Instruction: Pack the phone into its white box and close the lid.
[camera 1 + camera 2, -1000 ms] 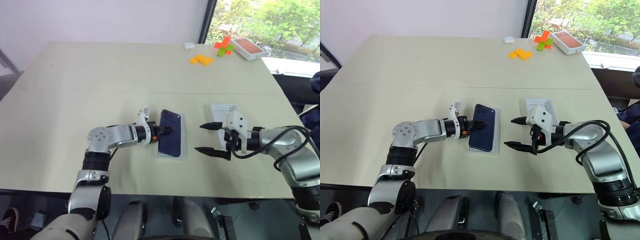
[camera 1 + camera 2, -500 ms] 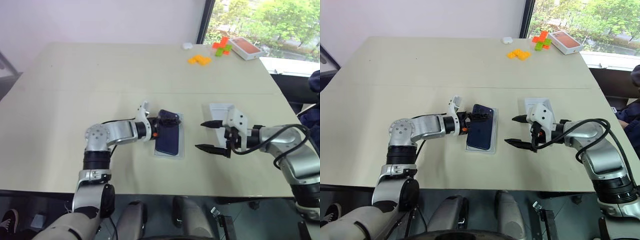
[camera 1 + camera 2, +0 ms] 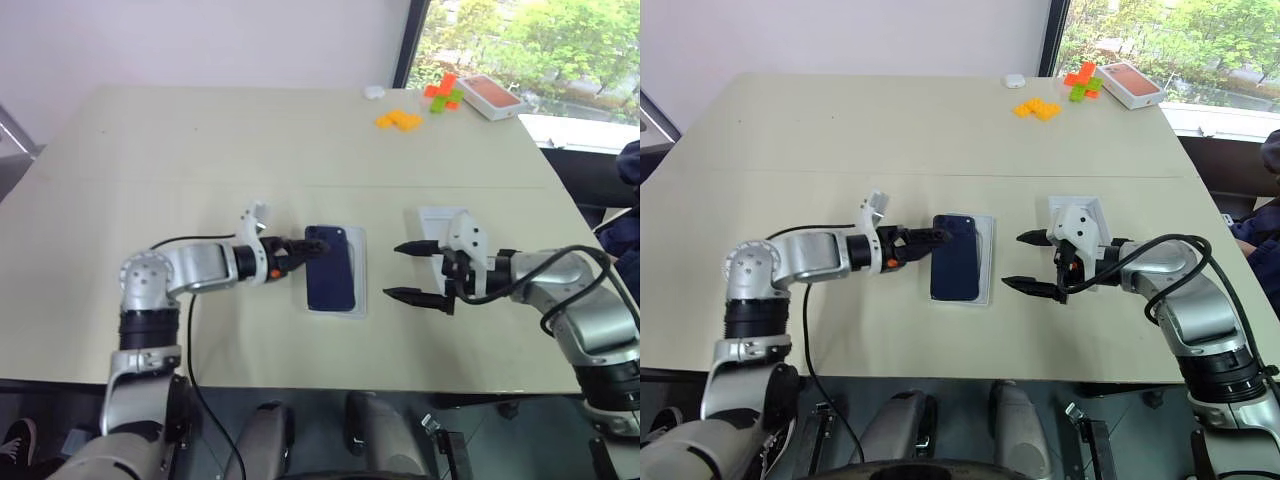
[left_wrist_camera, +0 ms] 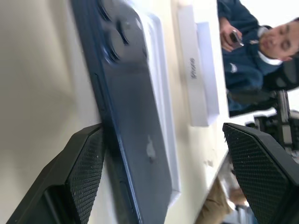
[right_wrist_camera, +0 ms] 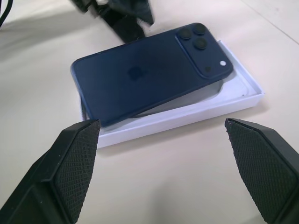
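Phone (image 3: 330,268) lies face down across the white box (image 5: 236,100), not yet seated: in the right wrist view one long edge overhangs the tray's far rim while the camera end rides above the far wall, so it sits tilted on the rim rather than flat on the floor. The left gripper (image 3: 297,247) is just beside the phone's left edge with its fingers (image 4: 84,163) spread and nothing between them; whether a tip touches the phone I cannot tell. The right gripper (image 3: 410,271) hovers near the tray's right side, apart from it, its fingers (image 5: 77,158) spread wide and empty.

Behind the right gripper, the lid (image 3: 437,217) rests on the tabletop (image 3: 200,150), partly hidden by the wrist. Far off by the window lie coloured blocks (image 3: 402,119) and a box with an orange-red top (image 3: 490,95). A person (image 4: 252,46) sits beyond the tabletop.

Judging by this, the packing step is in hand. The next move calls for nudging the phone square until it drops flat inside the walls, then fetching the lid.
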Controlling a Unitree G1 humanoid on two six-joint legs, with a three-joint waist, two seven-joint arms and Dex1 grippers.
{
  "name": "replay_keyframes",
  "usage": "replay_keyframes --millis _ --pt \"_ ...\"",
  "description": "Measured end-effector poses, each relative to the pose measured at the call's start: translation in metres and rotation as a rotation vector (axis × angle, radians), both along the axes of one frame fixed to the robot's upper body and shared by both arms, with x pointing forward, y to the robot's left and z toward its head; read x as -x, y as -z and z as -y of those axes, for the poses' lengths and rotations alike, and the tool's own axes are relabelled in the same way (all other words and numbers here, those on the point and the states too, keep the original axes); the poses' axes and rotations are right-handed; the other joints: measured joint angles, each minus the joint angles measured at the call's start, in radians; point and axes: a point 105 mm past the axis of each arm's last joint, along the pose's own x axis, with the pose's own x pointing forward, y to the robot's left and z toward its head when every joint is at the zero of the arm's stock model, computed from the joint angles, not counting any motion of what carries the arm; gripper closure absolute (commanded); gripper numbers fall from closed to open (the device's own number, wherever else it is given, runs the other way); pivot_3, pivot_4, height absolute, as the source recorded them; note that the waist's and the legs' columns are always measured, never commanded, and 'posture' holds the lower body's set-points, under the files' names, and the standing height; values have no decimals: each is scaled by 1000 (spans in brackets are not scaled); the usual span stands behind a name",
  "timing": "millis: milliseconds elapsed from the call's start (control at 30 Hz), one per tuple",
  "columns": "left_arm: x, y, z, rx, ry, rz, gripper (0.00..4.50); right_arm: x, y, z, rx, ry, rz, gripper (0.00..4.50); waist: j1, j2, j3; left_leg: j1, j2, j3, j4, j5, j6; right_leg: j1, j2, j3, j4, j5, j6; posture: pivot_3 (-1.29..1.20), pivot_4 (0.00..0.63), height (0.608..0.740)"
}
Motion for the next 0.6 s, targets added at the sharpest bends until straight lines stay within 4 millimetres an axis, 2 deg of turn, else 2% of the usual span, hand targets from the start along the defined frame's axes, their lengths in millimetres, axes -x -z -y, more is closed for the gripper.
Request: replay_keyframes --millis 67,133,367,533,600 --pt "-7 -8 -11 -6 -19 27 385 -1 -1 -1 0 -3 3 0 1 0 0 0 0 0 0 0 0 0 0 0 0 0 0 0 150 740" --pt "-7 -12 -12 13 -3 43 385 -2 -3 -2 0 -7 9 0 2 0 0 0 0 0 0 0 1 0 -1 0 0 0 0 0 150 740" --pt "1 1 -2 29 43 10 385 -3 -6 -4 -2 -11 22 0 3 0 0 -1 -1 0 0 -1 1 0 -3 0 -1 0 1 0 150 740" --pt "-4 6 0 14 11 16 385 -4 -6 -3 4 -4 32 0 3 0 0 -1 -1 0 0 0 1 0 -2 0 -1 0 0 0 150 740" --pt "-6 7 8 9 16 22 899 -5 -5 -5 2 -5 34 0 3 0 0 -1 -1 0 0 0 1 0 -2 0 -1 0 0 0 150 740"
